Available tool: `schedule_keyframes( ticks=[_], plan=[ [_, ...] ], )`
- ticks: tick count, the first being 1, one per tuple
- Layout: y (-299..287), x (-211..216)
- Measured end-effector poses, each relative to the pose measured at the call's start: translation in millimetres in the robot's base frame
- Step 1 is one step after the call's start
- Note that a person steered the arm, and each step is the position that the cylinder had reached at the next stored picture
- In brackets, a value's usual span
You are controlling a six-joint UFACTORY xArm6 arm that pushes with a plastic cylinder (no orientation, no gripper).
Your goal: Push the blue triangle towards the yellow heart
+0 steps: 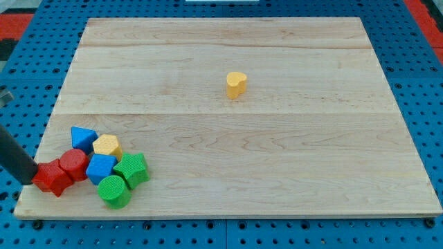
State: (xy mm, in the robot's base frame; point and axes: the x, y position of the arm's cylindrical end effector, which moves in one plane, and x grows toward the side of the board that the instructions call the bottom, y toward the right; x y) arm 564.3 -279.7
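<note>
The blue triangle (83,137) sits at the top of a tight cluster of blocks near the board's lower left corner. The yellow heart (236,84) stands alone, well up and to the right of the cluster, near the board's middle. My dark rod enters from the view's left edge, and my tip (34,179) rests against the left side of a red star-like block (52,178). The tip is below and to the left of the blue triangle, apart from it.
The cluster also holds a yellow hexagon-like block (107,146), a red cylinder (73,164), a blue cube (101,168), a green star (131,169) and a green cylinder (113,191). The wooden board (277,173) lies on a blue pegboard; its left edge is near my tip.
</note>
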Motion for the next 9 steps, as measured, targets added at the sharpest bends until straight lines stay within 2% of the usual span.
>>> schedule_keyframes(
  ticks=[4,7,9],
  plan=[
    [5,-43],
    [7,-45],
    [42,-50]
  ],
)
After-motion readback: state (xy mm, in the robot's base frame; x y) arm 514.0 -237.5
